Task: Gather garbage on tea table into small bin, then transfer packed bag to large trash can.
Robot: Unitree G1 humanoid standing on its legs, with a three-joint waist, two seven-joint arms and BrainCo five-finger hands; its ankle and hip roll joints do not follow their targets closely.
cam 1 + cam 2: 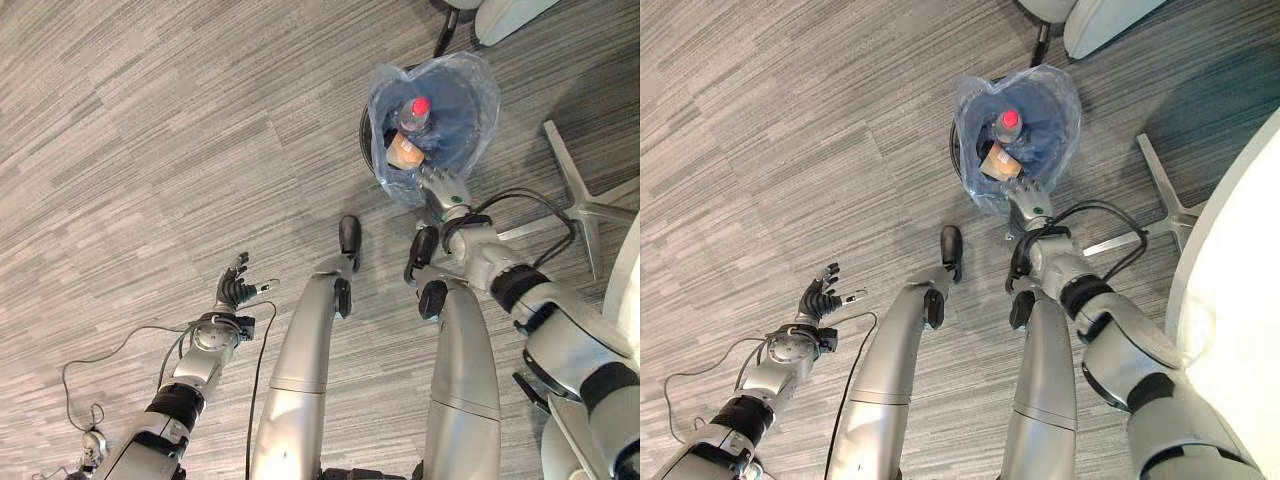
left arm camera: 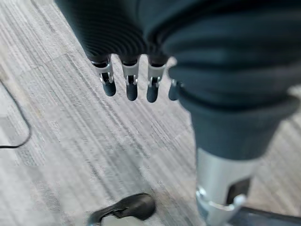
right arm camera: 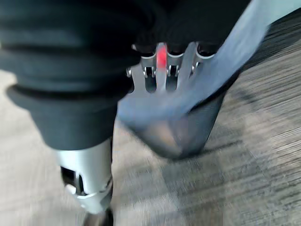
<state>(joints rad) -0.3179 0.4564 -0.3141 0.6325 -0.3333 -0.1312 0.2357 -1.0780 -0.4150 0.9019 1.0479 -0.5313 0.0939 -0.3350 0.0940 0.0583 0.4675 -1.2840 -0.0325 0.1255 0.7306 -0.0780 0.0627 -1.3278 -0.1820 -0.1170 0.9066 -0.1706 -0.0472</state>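
Right hand (image 1: 1028,207) fingers closing on blue bag (image 1: 1055,110); left hand (image 1: 236,291) fingers spread, empty; no legible writing.

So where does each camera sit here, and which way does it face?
Left eye view: head, looking down at floor, small bin, both arms.
Right eye view: same, shifted slightly; left hand open over carpet.
Left wrist view: along straight fingers toward carpet.
Right wrist view: right hand at the blue bag.
Shared: bin, bag.
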